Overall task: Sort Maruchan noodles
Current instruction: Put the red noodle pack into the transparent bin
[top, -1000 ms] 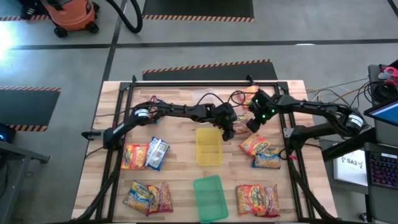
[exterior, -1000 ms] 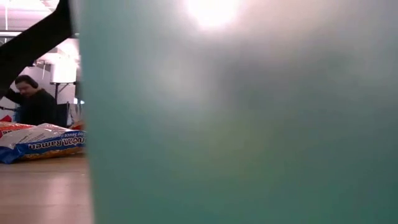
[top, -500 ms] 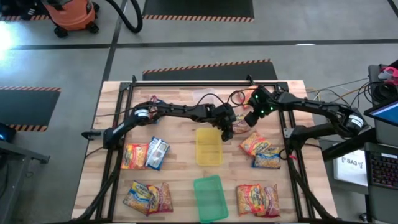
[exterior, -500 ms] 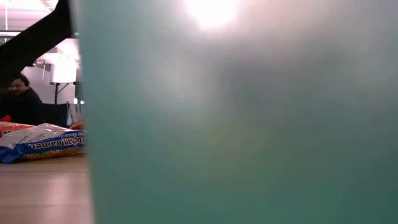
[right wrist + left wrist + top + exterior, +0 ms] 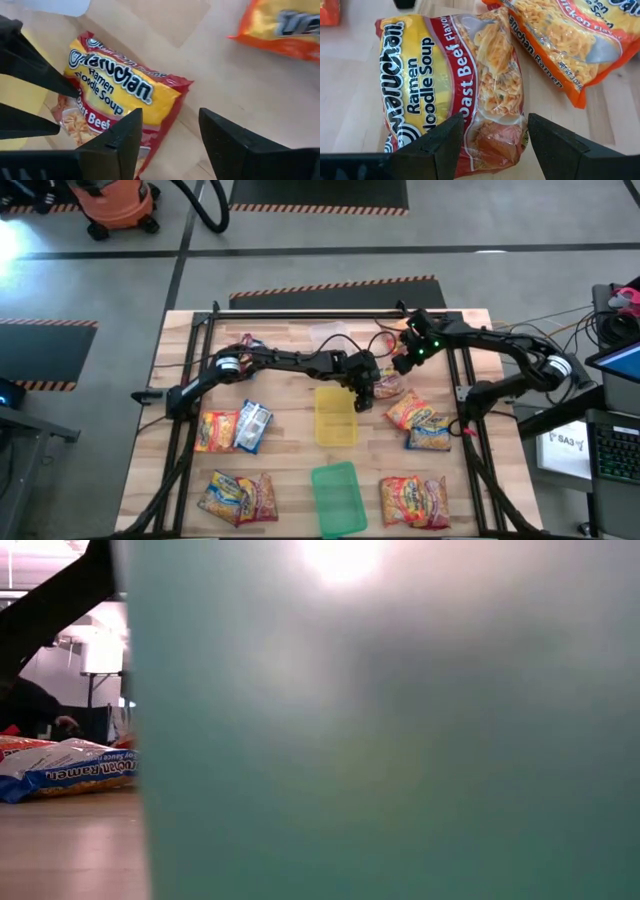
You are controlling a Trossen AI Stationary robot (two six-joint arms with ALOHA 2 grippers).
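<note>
Left wrist view has the left gripper (image 5: pixel 492 137) straddling one end of a red Roast Beef ramen packet (image 5: pixel 455 85), its dark fingers (image 5: pixel 432 145) spread on either side of the wrapper without pinching it; an orange chicken packet (image 5: pixel 570 45) lies just beside. From the high view this packet (image 5: pixel 385 387) sits on the wooden table (image 5: pixel 290 470) next to the yellow tray (image 5: pixel 335 416). Right gripper (image 5: pixel 167 142) hovers above it with its jaws apart, empty

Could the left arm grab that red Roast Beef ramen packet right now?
Probably yes: the left gripper hangs open right over the Roast Beef packet, one finger on each side of its end, nothing between them. The right gripper hovers open nearby.
</note>
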